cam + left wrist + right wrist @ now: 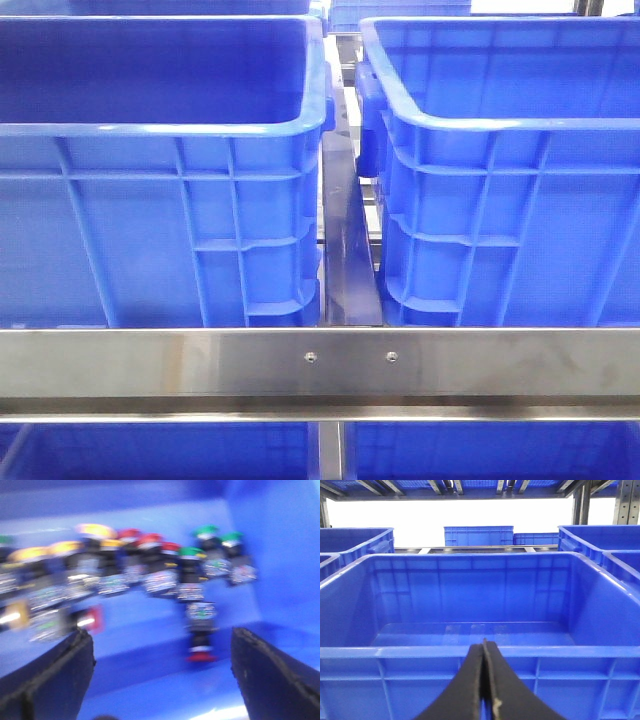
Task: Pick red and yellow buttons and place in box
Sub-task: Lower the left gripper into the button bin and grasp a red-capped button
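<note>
The left wrist view is blurred and looks into a blue crate (280, 555) that holds a row of several push buttons with black bodies. Some have red caps (131, 533), some yellow caps (95, 530). One red-capped button (201, 655) lies on the floor, cap toward the camera. My left gripper (161, 635) is open and empty above the floor, with that lying button between its fingers, nearer one of them. My right gripper (484, 646) is shut on nothing, just in front of the near rim of the empty box (395, 652). The box also shows at the right of the front view (500, 123). Neither gripper shows in the front view.
A second blue crate (160, 128) with dark smooth inner walls stands at the left. A steel rail (320, 362) crosses in front of both crates, with a narrow gap (350, 260) between them. Green-capped buttons (206, 530) stand in the row. More blue crates (478, 535) stand behind.
</note>
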### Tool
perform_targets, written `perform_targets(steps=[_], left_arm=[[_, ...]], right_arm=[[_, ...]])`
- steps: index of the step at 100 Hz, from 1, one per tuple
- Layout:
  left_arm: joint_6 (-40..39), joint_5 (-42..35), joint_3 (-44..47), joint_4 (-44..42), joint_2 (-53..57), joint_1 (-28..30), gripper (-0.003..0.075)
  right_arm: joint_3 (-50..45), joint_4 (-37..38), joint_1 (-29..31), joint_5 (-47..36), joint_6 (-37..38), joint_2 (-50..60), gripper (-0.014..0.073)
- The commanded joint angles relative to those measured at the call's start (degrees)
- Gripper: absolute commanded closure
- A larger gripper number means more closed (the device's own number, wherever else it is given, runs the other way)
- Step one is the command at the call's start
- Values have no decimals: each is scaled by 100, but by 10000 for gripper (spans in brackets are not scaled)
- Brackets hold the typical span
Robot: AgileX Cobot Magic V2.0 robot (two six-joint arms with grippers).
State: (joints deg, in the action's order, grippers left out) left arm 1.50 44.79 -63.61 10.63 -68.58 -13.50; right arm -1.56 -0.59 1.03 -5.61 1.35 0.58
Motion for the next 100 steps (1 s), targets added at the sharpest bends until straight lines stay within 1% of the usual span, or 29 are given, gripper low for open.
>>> perform_targets(steps=[1, 16, 29, 54, 100], left_arm=[[-313, -367, -535, -119, -447, -294, 195], [-1004, -330, -1155, -727, -1342, -519, 195], [-1337, -318, -1517, -930, -1891, -573, 195], [-1336, -373, -1797, -951, -2533, -580, 195], [-1336, -537, -1805, -1093, -3138, -580, 195]], right_arm=[[114, 59, -13, -490, -19, 119, 662], [114, 59, -13, -490, -19, 119, 662], [114, 59, -13, -490, -19, 119, 662], [114, 59, -13, -490, -19, 119, 662], [114, 59, -13, -490, -19, 119, 662]])
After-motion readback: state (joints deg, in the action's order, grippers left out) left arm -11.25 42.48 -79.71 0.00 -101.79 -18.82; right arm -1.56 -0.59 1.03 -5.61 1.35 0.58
